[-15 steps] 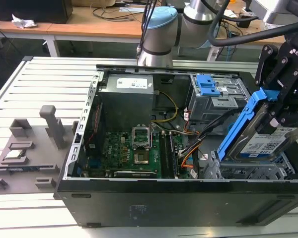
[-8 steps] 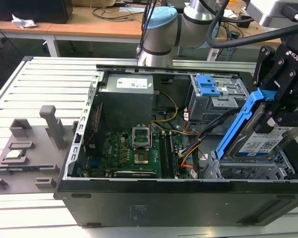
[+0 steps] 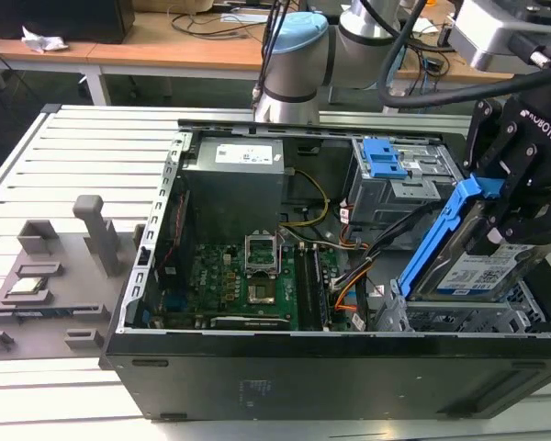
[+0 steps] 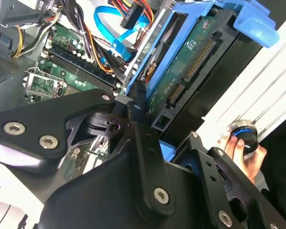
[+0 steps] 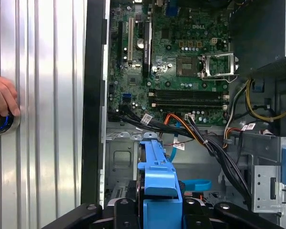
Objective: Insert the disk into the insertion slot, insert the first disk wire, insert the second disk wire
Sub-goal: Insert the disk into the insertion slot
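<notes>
Exterior view: pincer (image 3: 505,234) grips disk (image 3: 482,274) over case (image 3: 303,377); ribbed metal table (image 3: 73,156), desks (image 3: 165,46) behind.

In the exterior view, the gripper (image 3: 512,220) covers the upper end of the disk (image 3: 482,273) and is cut off at the picture's edge. Contact between the disk's lower edge and the insertion slot (image 3: 445,320) cannot be determined. In the first wrist view, a person's hand (image 5: 0,102) is cut off at the picture's edge and covers part of a round knob (image 5: 1,124).
</notes>
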Available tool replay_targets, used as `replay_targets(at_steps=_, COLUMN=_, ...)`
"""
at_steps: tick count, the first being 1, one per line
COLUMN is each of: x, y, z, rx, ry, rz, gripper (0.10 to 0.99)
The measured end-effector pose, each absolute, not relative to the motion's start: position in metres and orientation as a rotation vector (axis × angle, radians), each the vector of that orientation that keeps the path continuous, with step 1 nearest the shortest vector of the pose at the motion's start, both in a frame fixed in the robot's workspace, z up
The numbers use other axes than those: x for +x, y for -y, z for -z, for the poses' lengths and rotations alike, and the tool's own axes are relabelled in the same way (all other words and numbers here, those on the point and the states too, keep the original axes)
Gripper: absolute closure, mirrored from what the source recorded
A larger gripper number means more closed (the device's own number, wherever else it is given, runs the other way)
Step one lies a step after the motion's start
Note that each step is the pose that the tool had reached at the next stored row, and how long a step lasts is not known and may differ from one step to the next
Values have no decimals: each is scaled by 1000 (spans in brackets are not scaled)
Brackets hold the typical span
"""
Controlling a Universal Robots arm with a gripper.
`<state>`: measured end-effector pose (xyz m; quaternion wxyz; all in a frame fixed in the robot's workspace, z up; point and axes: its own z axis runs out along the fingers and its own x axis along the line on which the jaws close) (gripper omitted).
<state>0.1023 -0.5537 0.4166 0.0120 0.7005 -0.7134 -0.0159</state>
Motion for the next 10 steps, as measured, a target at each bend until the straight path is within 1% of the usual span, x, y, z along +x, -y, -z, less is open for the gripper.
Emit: replay_targets(at_steps=10, x=102, y=554, z=-402, rx=2184, ry=2224, rz=50, gripper=725)
